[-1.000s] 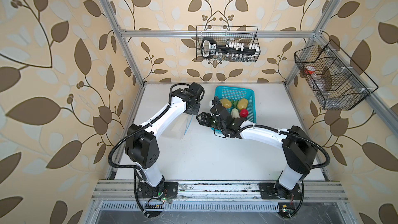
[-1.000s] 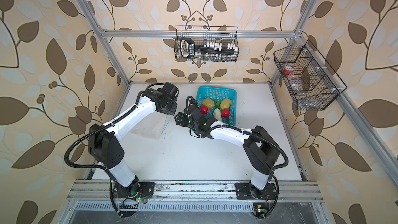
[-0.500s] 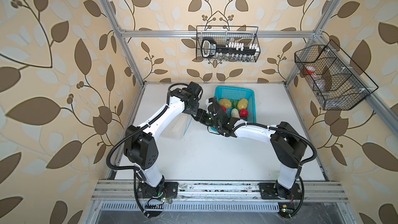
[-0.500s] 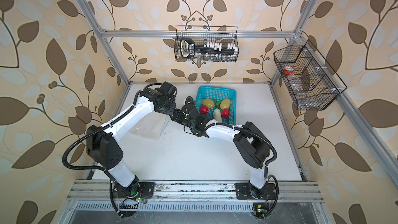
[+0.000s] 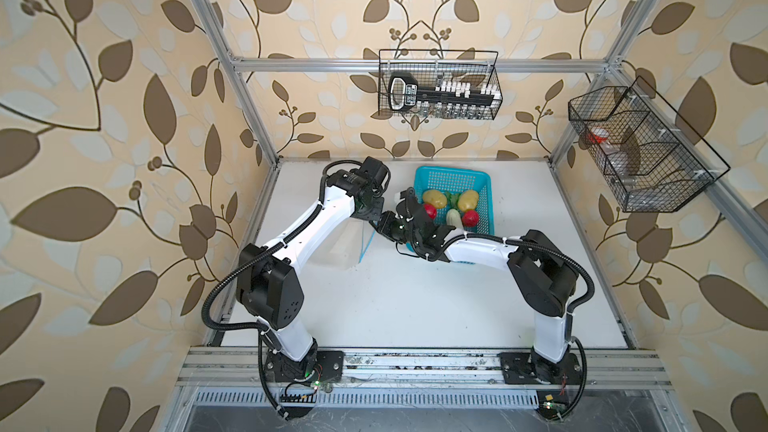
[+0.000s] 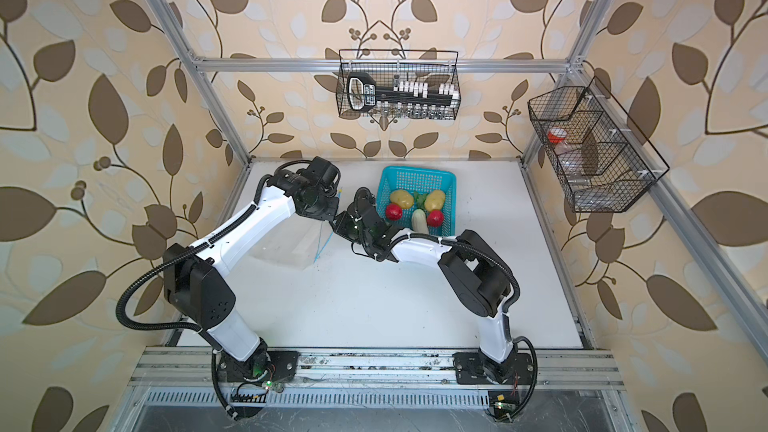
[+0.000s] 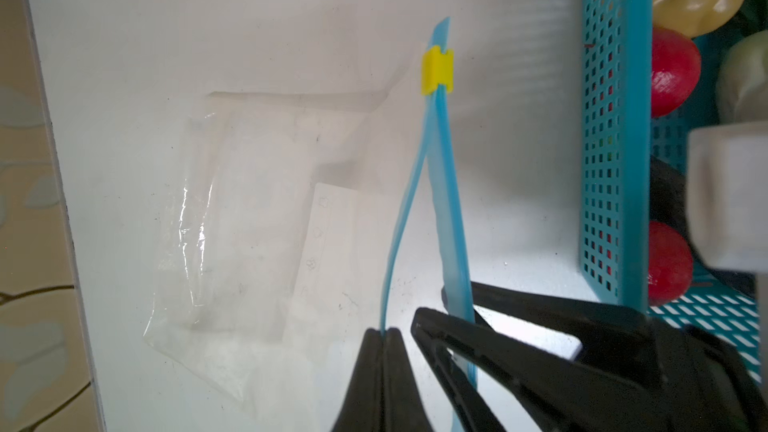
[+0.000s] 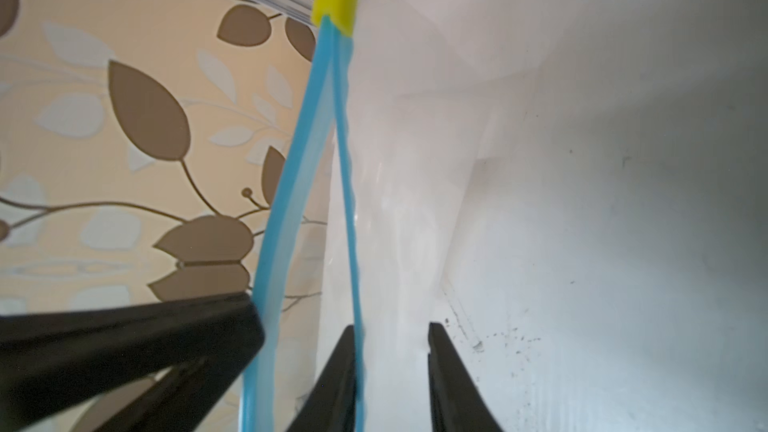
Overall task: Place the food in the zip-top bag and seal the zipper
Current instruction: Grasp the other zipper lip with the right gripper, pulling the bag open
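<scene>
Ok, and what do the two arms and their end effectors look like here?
Both arms match: left arm and right arm have white link shells between bulky black joint housings, with ribbed black cable conduit looping outside. Each stands on a black base plate. The left end effector and right end effector have plain black, tapering fingers.

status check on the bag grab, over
left gripper shut on one zipper lip. right gripper jaws apart around the other lip, not clamped. bag empty, food in basket. no obstruction seen.
</scene>
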`<state>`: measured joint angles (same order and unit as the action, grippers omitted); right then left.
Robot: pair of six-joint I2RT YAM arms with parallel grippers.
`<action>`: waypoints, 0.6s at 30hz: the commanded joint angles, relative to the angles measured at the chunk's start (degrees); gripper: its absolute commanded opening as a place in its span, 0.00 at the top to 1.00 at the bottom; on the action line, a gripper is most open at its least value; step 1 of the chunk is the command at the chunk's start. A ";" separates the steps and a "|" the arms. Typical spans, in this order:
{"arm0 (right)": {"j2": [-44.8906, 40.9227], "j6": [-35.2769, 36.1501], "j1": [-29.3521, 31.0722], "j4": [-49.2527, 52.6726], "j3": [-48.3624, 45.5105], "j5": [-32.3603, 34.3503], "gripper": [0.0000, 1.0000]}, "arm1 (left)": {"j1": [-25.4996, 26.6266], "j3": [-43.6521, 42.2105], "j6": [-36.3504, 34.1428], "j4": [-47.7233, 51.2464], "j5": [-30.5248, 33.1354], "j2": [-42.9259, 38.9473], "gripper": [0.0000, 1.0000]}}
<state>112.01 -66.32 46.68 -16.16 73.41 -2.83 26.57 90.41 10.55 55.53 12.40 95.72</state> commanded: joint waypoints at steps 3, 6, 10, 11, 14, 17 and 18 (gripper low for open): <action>0.76 -0.56 -0.66 -2.35 2.22 -0.86 1.00 | 0.06 -0.76 0.53 0.37 0.08 -3.59 1.00; 0.42 -0.21 -0.53 -3.24 2.27 -0.98 1.00 | 0.06 -1.62 0.70 0.15 -0.83 -3.74 1.00; 0.05 0.23 -0.32 -3.68 2.18 -0.95 1.00 | 0.06 -2.67 0.46 -0.42 -1.61 -4.13 1.00; -0.12 0.32 -0.20 -3.93 2.10 -0.90 1.00 | 0.06 -2.85 0.24 -0.58 -1.59 -4.16 1.00; -0.49 0.62 0.20 -4.50 2.05 -0.71 1.00 | 0.06 -3.71 0.00 -0.98 -1.42 -4.17 1.00; -0.65 0.89 0.60 -4.73 2.18 -0.42 1.00 | 0.06 -4.95 0.07 -1.73 -2.16 -4.52 0.95; -0.63 0.79 0.68 -4.88 2.15 -0.42 1.00 | 0.06 -5.32 0.09 -2.02 -2.50 -4.71 0.92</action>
<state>112.07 -65.56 46.74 -19.11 73.60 -3.46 26.57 86.00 10.57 54.04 11.00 94.04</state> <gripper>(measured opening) 0.047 0.060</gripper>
